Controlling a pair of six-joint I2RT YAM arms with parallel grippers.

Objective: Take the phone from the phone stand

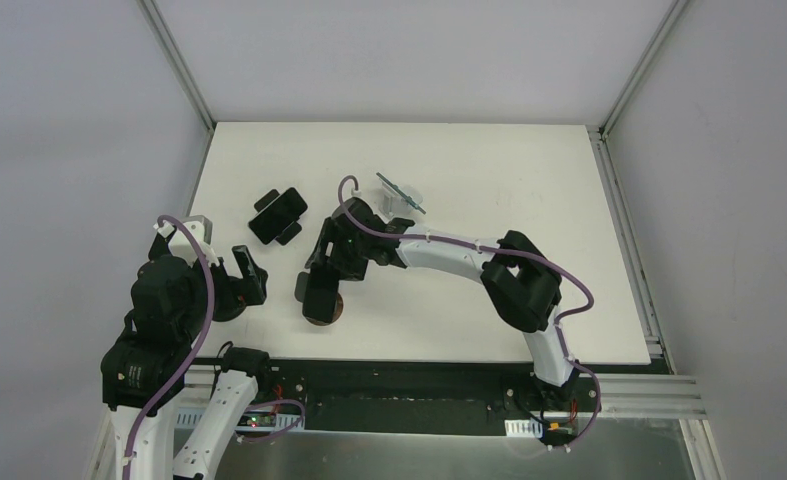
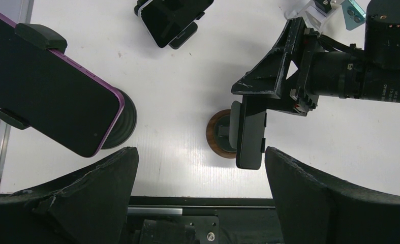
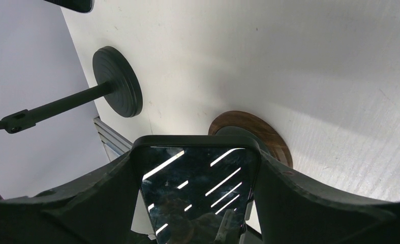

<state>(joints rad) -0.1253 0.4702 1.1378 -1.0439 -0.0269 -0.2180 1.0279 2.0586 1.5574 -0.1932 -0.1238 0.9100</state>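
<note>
My right gripper (image 1: pixel 321 285) is shut on a black phone (image 3: pixel 195 188), its fingers (image 3: pixel 309 203) pressed on both long edges. The phone stands upright over a stand with a round wooden base (image 3: pixel 261 133), near the table's front edge. In the left wrist view the phone (image 2: pixel 249 134) sits right beside the stand's grey holder (image 2: pixel 227 133); I cannot tell whether they touch. My left gripper (image 2: pixel 200 173) is open and empty, to the left of the stand, in the top view (image 1: pixel 247 275).
A purple phone (image 2: pixel 50 96) sits clamped on a black round-based stand (image 2: pixel 124 124) at the left. Another black phone in a clamp (image 1: pixel 277 215) lies flat further back. A clear stand (image 1: pixel 401 192) is at mid table. The table's front edge (image 2: pixel 187 194) is close.
</note>
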